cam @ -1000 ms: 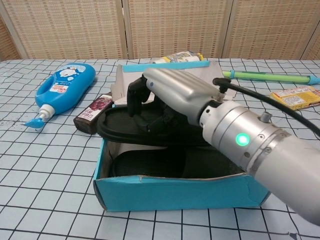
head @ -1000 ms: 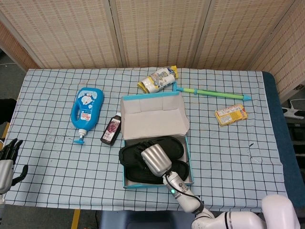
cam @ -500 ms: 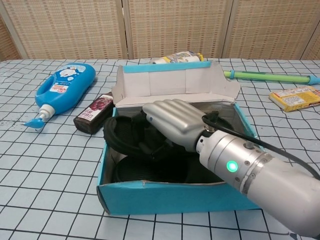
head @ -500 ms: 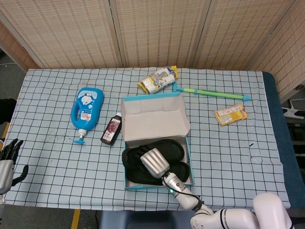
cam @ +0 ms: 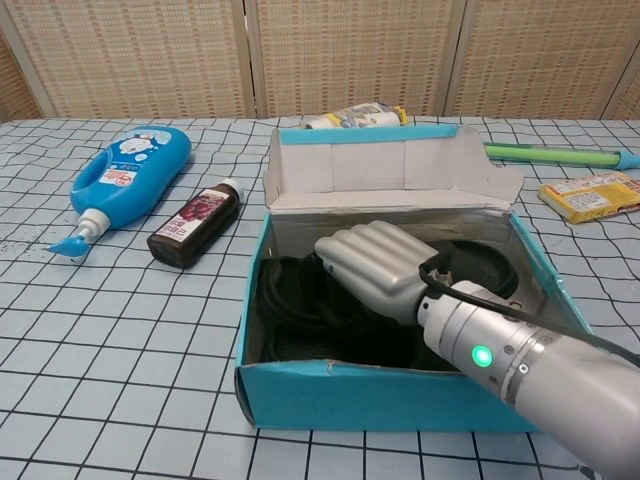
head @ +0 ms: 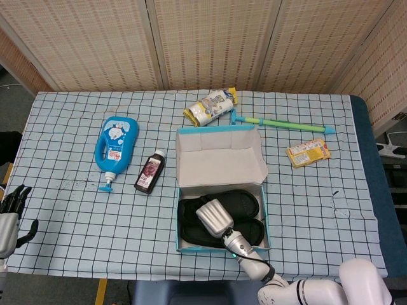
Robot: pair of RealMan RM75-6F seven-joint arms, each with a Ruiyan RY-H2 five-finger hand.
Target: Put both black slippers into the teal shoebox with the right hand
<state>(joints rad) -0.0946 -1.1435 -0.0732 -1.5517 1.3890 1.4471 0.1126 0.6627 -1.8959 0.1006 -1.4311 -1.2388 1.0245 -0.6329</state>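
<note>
Both black slippers (head: pixel 238 204) (cam: pixel 300 300) inside teal shoebox (head: pixel 222 248) (cam: pixel 380 400), long axes left-right, one behind the other. Right hand (head: pixel 214 216) (cam: pixel 375 268) in box, fingers curled over rear slipper; grip itself hidden. Left hand (head: pixel 9 219) open at table (head: pixel 63 210) left edge. Lid flap upright behind; brown bottle (head: pixel 148 173) (cam: pixel 195 222) left of box.

Checked table before woven screens

A blue-grid tablecloth (head: pixel 63 210) covers the table (creased in places); tan woven folding screens (head: pixel 210 38) stand behind it.
</note>
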